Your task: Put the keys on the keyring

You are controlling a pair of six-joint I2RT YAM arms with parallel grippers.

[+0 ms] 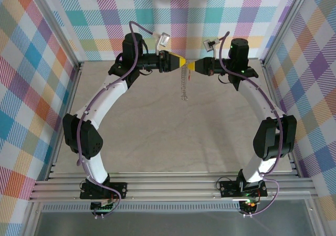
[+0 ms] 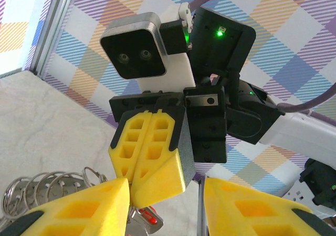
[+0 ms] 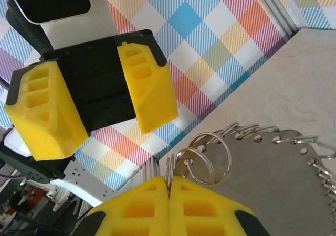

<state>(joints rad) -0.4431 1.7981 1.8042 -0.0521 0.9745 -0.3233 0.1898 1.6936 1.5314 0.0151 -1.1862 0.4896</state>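
Two pincers are meeting tip to tip at the far middle of the worktop (image 1: 157, 141), both arms arching in from the near edge.

Item 1, right pincer (image 3: 169, 188): clenched. Its yellow fingers (image 3: 136, 212) are pressing flat against each other and pinching one silver ring of the keyring (image 3: 210, 153) at the seam between them.

Item 2, keyring: a flat silver metal plate with split rings around its edge. It is trailing away from the right pincer's tip. In the top view it is showing as a thin line running from the meeting point toward the near side, over bare worktop. Whether its free end is touching the surface cannot be told.

Item 3, left pincer (image 1: 181, 62): released. Its fingers are standing well apart and facing the right pincer, with nothing gripped between them. In the left wrist view the right pincer's closed tip is sitting just beside the left-hand finger.

Item 4, key (image 2: 149, 218): small, silver with a red head. It is showing just under the right pincer's tip, between the left pincer's fingers, and is partly hidden. Whether it is hanging on a ring cannot be told.

Item 5, surround: plaid walls (image 1: 173, 10) and an aluminium frame (image 1: 173, 186) are enclosing the worktop.
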